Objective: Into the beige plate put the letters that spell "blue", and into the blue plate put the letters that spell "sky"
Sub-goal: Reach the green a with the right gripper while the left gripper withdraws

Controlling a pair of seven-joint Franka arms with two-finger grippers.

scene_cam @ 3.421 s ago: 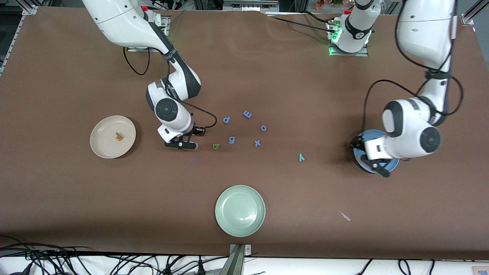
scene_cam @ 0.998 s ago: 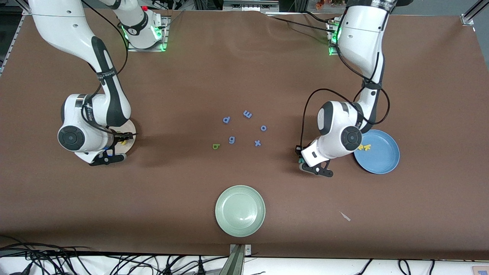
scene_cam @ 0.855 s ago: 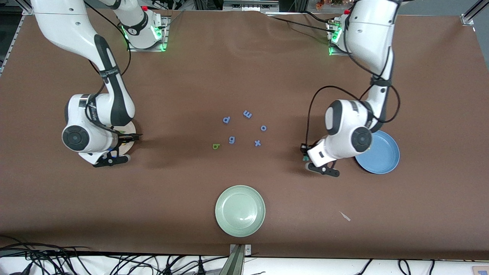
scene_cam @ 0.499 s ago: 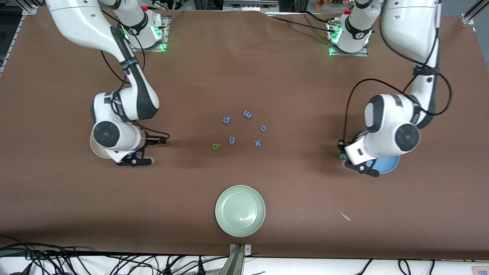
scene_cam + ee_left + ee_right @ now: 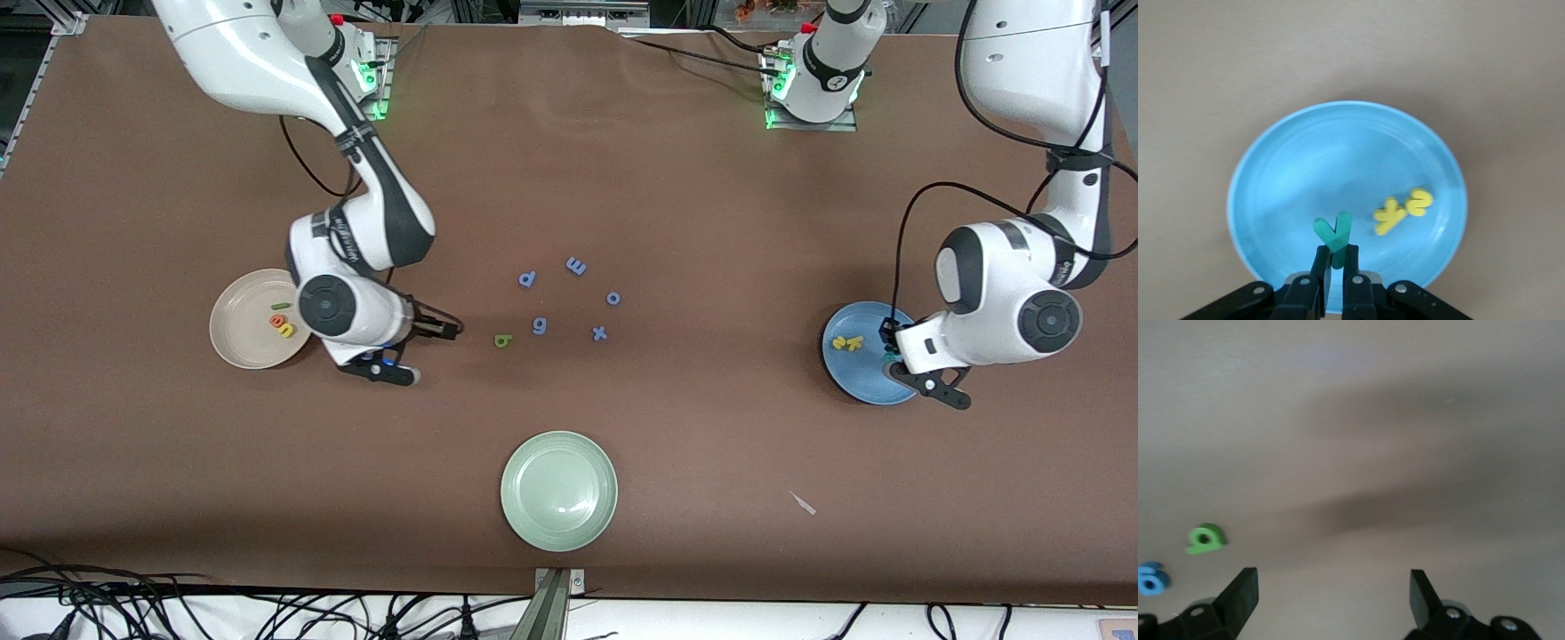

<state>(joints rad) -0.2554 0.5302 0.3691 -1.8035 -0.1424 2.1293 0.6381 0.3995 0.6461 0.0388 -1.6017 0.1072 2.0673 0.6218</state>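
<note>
The beige plate at the right arm's end holds a thin green l, an orange e and a yellow u. My right gripper hangs open and empty over bare table between that plate and the green b, which the right wrist view also shows off to one side of the open gripper. My left gripper is shut on the teal y, over the blue plate. A yellow k and a yellow s lie in that plate.
Blue-purple letters p, m, o, g and x lie mid-table beside the b. A pale green plate sits nearer the front camera. A small white scrap lies nearer the camera, toward the left arm's end.
My right gripper opened, left the yellow u in the beige plate and swung toward the green b. My left gripper carried the teal y from the table to over the blue plate.
</note>
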